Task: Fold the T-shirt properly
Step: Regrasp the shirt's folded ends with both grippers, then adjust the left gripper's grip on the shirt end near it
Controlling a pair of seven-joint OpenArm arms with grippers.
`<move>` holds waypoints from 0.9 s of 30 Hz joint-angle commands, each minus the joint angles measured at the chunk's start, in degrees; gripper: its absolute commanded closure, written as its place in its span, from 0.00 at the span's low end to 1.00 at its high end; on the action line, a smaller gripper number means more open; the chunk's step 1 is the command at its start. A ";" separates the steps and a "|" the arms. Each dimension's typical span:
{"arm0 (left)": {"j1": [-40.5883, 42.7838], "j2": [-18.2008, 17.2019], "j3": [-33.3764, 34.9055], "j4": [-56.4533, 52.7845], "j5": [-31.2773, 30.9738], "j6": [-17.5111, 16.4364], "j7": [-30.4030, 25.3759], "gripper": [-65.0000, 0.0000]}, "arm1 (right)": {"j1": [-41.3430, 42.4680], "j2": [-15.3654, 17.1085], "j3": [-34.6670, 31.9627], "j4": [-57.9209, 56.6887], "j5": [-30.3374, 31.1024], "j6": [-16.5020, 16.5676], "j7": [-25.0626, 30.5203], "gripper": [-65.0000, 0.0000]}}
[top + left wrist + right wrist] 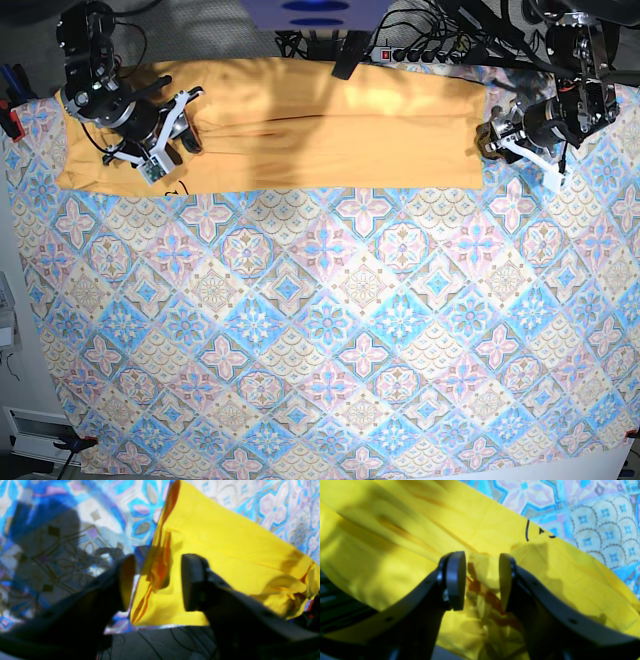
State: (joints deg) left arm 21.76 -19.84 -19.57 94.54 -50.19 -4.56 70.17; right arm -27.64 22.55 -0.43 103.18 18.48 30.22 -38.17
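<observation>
The yellow-orange T-shirt [320, 120] lies folded into a long band along the far edge of the table. My left gripper [490, 135] is at the band's right end. In the left wrist view it [160, 582] is open, and a rumpled fold of the T-shirt [225, 542] rises between the spread fingers [192, 582], apart from both pads. My right gripper [185, 125] hangs over the band's left end. Seen from the right wrist it [482, 580] is open, straddling a bunched ridge of the T-shirt [395, 530]. A bit of black lettering [527, 531] shows at the shirt's edge.
The blue-pink tile-patterned cloth [330, 330] covers the whole table in front of the shirt. Cables and a power strip [400, 50] run behind the far edge. A red clamp [10, 120] grips the cloth at the left edge.
</observation>
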 commanded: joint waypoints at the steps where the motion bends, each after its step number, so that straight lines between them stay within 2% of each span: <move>1: 0.00 -0.69 -0.34 0.80 -0.93 -0.23 0.03 0.41 | 0.08 0.62 0.47 0.87 0.64 0.24 1.12 0.67; 3: 0.00 -0.69 -0.34 0.97 -0.93 -0.23 0.20 0.29 | 0.08 0.62 0.56 0.87 0.64 0.24 1.21 0.67; 6: 0.00 -0.69 -0.34 0.97 -0.93 -0.23 0.29 0.18 | 0.08 0.62 0.47 0.78 0.64 0.24 1.29 0.67; 10: -0.09 -0.60 -0.25 0.71 -0.93 -0.23 0.11 0.18 | 0.08 0.62 0.65 0.78 0.64 0.24 1.38 0.67; 14: -1.67 -0.43 -0.16 -0.08 -0.40 -2.70 0.38 0.18 | 0.08 0.62 0.65 0.78 0.64 0.24 1.38 0.67; 17: -2.73 -0.43 -0.16 -2.89 -0.49 -2.96 0.20 0.18 | 0.08 0.62 0.73 0.78 0.64 0.24 1.38 0.67; 27: -4.31 -0.25 6.43 -3.86 -0.40 -2.96 -0.06 0.18 | -0.01 0.62 0.82 0.78 0.64 0.24 1.47 0.67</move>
State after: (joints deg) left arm 17.80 -19.49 -12.88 89.78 -49.76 -7.35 70.50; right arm -27.68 22.52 -0.03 103.18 18.48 30.20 -37.95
